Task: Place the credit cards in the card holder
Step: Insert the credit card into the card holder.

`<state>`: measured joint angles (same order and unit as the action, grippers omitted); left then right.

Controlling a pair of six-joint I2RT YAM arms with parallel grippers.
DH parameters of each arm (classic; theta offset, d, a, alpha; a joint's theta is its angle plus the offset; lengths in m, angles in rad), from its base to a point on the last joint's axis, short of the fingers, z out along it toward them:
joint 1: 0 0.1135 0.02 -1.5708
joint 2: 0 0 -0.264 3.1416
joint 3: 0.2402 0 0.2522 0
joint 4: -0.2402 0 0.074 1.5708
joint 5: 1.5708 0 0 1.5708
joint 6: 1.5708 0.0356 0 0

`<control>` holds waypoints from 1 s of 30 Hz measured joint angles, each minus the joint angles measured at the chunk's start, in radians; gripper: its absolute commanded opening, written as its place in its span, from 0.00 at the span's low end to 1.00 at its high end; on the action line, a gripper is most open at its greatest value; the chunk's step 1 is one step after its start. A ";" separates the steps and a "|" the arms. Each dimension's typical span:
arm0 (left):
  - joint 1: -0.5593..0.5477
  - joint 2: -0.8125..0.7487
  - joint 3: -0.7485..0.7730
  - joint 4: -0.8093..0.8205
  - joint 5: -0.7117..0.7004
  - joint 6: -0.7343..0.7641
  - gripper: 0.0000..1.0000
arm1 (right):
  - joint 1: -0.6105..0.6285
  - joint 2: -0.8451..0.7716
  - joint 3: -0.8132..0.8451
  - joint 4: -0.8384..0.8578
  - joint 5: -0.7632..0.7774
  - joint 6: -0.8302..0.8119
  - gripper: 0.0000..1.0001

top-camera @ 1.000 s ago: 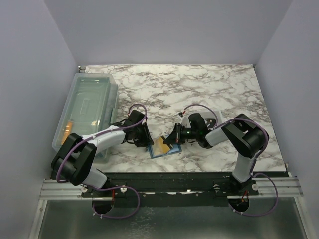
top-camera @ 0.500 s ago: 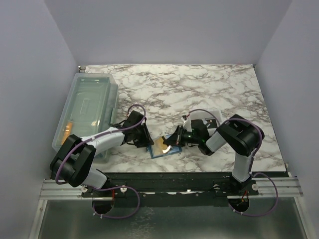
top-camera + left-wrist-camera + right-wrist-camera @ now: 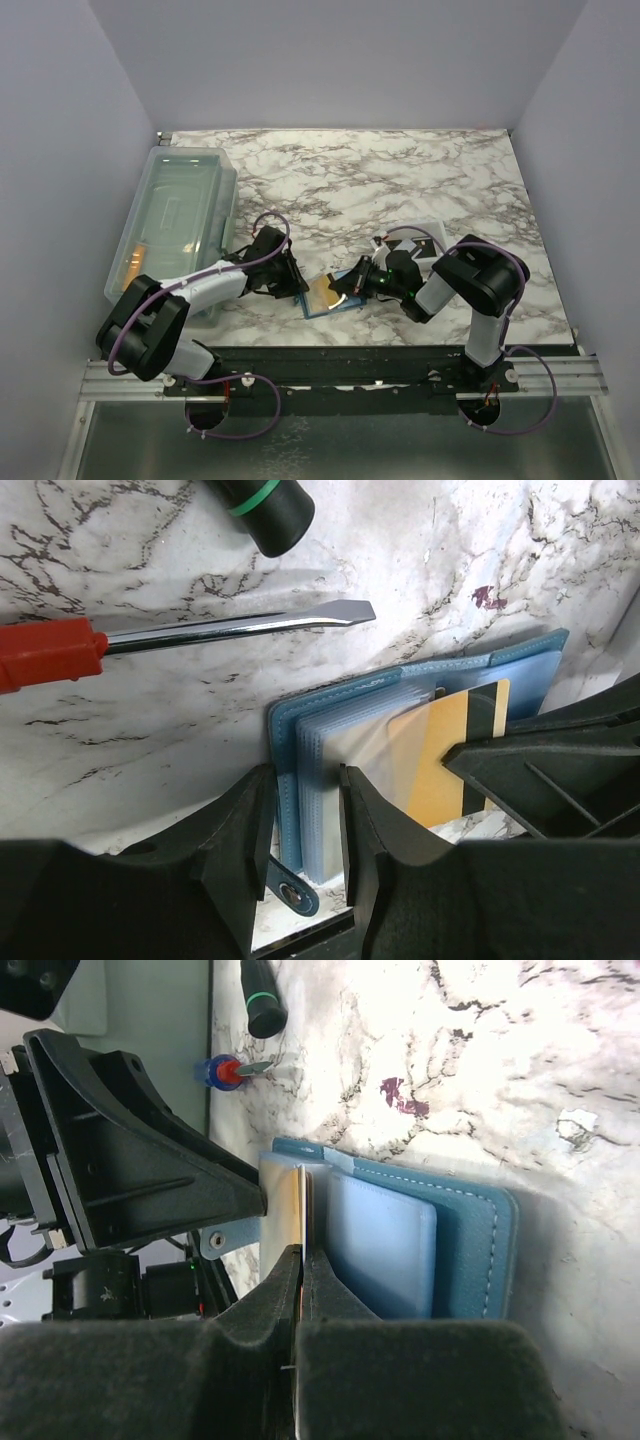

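The teal-blue card holder (image 3: 338, 303) lies open on the marble near the front edge, its clear sleeves (image 3: 345, 745) fanned up. My left gripper (image 3: 304, 802) has its jaws closed on the spine edge of the card holder (image 3: 285, 742), cover and sleeves between them. A golden-orange credit card (image 3: 450, 752) sits partly inside a sleeve. My right gripper (image 3: 303, 1256) is shut on that credit card (image 3: 303, 1200), seen edge-on against the card holder (image 3: 470, 1250). From above, the two grippers meet over the credit card (image 3: 324, 291).
A red-handled screwdriver (image 3: 60, 648) and a black marker with a green ring (image 3: 265, 505) lie just beyond the card holder. A large clear bin (image 3: 175, 220) stands at the left. A white tray (image 3: 428, 236) sits behind the right arm.
My right gripper has turned a little with the card, staying almost in place at the holder. The left gripper has stayed on the holder.
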<state>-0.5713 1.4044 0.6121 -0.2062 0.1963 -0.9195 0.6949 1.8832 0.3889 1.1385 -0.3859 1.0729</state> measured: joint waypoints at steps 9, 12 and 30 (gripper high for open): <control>-0.006 -0.022 -0.028 0.023 0.004 -0.028 0.37 | 0.014 0.002 -0.014 0.042 0.055 -0.001 0.00; -0.007 -0.026 -0.037 0.032 0.010 -0.042 0.37 | 0.026 0.002 -0.015 0.048 0.076 -0.002 0.00; -0.010 -0.086 -0.121 0.105 0.071 -0.137 0.47 | 0.065 0.044 -0.105 0.256 0.212 0.000 0.00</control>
<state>-0.5808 1.3182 0.4911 -0.1017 0.2672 -1.0561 0.7597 1.9274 0.2836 1.3945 -0.1741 1.0725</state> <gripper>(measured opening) 0.497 0.005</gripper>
